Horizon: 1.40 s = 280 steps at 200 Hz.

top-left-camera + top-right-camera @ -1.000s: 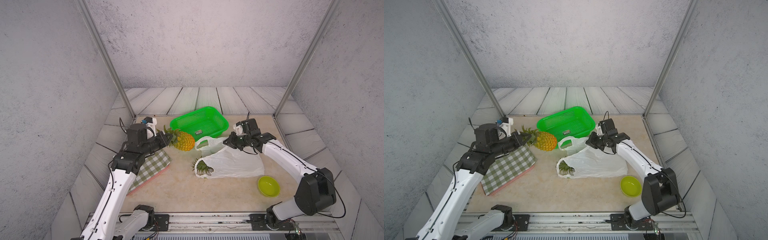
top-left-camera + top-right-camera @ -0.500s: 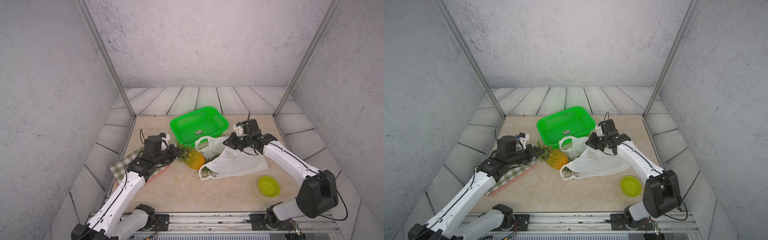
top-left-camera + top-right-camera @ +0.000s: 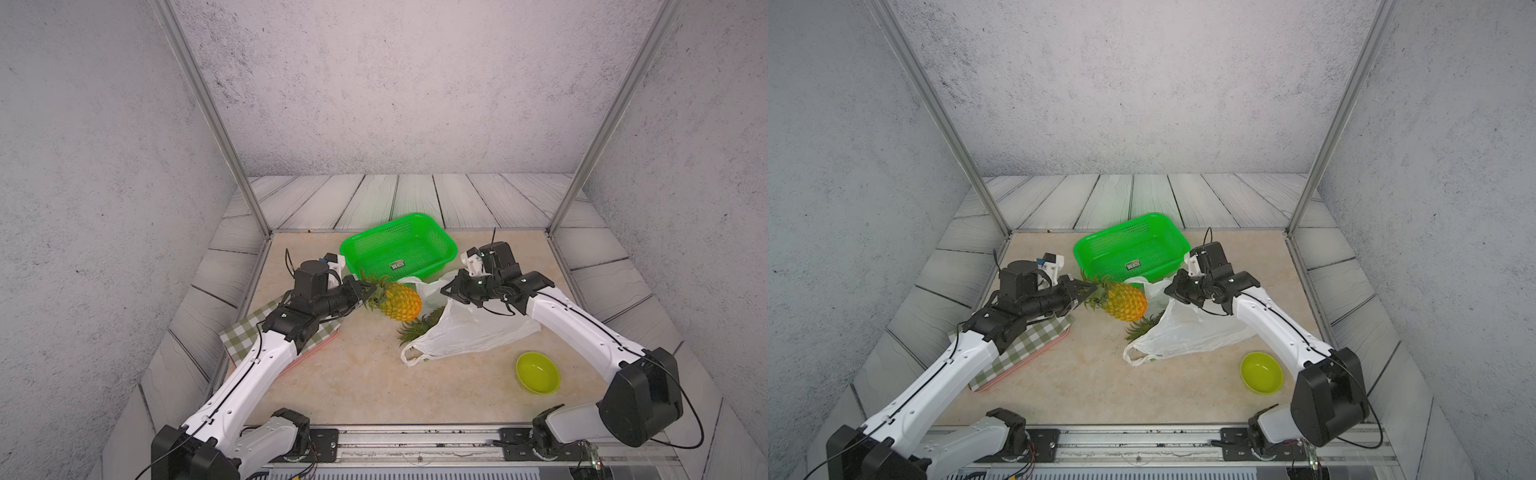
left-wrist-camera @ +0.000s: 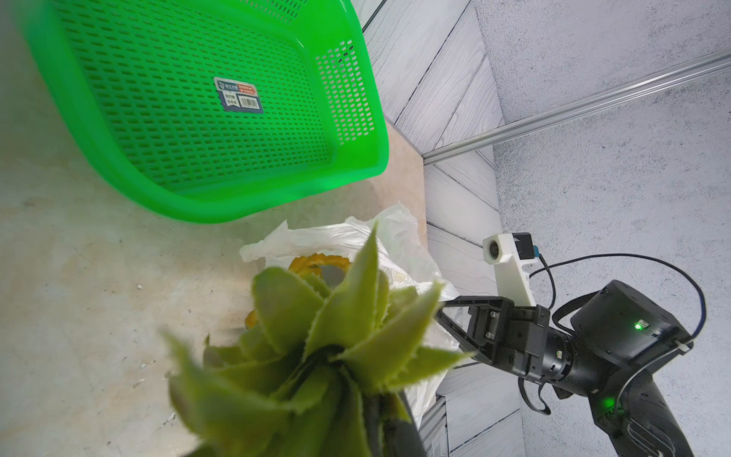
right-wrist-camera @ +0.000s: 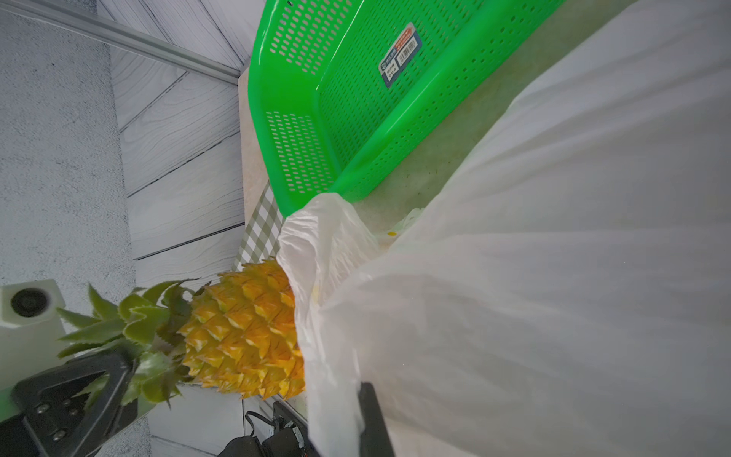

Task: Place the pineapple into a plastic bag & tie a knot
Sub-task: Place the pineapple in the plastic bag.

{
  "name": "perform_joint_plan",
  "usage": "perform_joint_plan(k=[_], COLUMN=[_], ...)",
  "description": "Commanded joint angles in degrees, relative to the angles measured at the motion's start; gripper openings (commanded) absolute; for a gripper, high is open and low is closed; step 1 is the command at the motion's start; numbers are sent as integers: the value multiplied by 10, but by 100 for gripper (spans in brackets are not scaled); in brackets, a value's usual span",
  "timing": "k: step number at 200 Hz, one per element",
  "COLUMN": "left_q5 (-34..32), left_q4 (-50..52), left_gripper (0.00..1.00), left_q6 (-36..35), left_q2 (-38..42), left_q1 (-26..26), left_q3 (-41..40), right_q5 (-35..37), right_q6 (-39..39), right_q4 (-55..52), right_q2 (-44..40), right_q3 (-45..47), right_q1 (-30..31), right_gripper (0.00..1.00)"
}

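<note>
The pineapple [image 3: 401,301] [image 3: 1127,301] hangs on its side above the table, my left gripper [image 3: 368,291] [image 3: 1090,289] shut on its leafy crown [image 4: 336,336]. Its base touches the raised mouth of the white plastic bag [image 3: 469,328] [image 3: 1192,328]; in the right wrist view the bag's rim [image 5: 316,257] overlaps the fruit [image 5: 245,332]. My right gripper [image 3: 451,291] [image 3: 1173,291] is shut on the bag's upper edge and holds it up. Spiky green leaves [image 3: 417,328] show at the bag's lower mouth. One handle loop [image 3: 411,357] lies loose on the table. No knot shows.
A green mesh basket [image 3: 399,249] [image 4: 197,118] stands right behind the bag and the pineapple. A green checked cloth [image 3: 249,332] lies under my left arm. A yellow-green bowl [image 3: 537,372] sits at the front right, near my right arm's base.
My left arm has carried the pineapple from over the checked cloth to the right, up to the bag's mouth. The right gripper has kept hold and the bag's mouth stands a little higher.
</note>
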<state>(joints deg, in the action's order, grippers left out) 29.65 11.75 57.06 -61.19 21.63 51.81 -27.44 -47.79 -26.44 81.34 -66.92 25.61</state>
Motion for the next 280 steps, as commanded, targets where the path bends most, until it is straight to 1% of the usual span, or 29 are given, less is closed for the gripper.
perform_joint_plan(k=[1,16,50,69,90,119,147,175,192,230,258,280], left_q5=[22,31,65,39,17,-8,-38,-63,-78,-69,-58,-73], left_q4=[-49,-61,-166,-244,-279,-332,-433,-470,-473,-475,-484,-513], left_gripper=[0,0,0,0,0,0,0,0,0,0,0,0], left_q6=[6,21,115,161,178,197,238,240,234,231,233,243], left_q2=[20,17,2,1,-10,-48,-93,-129,-146,-200,-229,-218], left_q1=[3,3,13,42,61,99,143,174,190,212,218,217], left_q3=[40,40,-8,-51,-65,-76,-116,-130,-133,-120,-117,-137], right_q5=[-2,-6,-12,-10,1,7,18,35,39,47,36,6], right_q6=[-4,-11,-26,-26,-14,-3,11,27,33,43,41,27], right_q4=[-10,-7,-6,-14,-31,-37,-45,-53,-49,-38,-34,-37], right_q2=[-12,-9,-7,-7,-7,-2,4,13,24,52,61,53], right_q3=[-23,-32,-60,-73,-76,-64,-57,-47,-39,-18,-20,-41], right_q1=[4,11,25,26,26,26,25,23,23,22,21,21], right_gripper=[0,0,0,0,0,0,0,0,0,0,0,0])
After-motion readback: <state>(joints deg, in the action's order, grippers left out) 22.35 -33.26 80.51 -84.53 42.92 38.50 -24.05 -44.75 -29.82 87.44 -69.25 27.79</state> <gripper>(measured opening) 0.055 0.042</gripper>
